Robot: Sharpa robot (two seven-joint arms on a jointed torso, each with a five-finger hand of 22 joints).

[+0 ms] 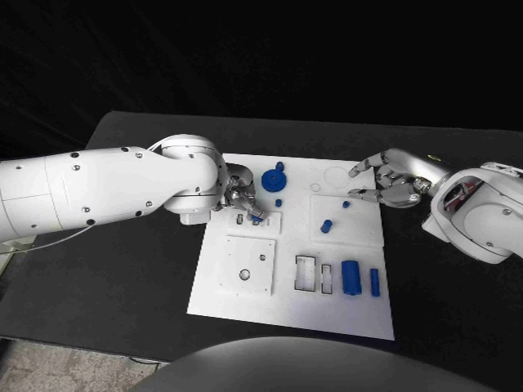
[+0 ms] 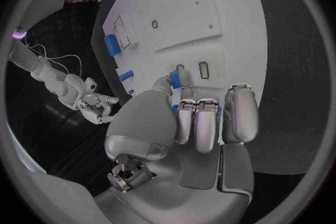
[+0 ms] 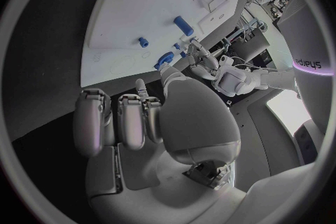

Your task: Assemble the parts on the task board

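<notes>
A robot lab: two white robot arms reach over a black table (image 1: 120,269) with a white task board (image 1: 248,298), middle of the frame.

Both my robot hands at the far end of the task board

My left robot hand (image 1: 240,201) pinches a small blue part (image 1: 257,217) over the task board (image 1: 250,306) on the black counter (image 1: 450,310). My right robot hand (image 1: 386,183) hovers at the board's far right corner, fingers apart. A blue disc (image 1: 274,180) and blue cylinder (image 1: 351,278) lie on the board.

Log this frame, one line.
left hand: pinching small blue part over task board | right hand: empty, hovering at far edge
</notes>
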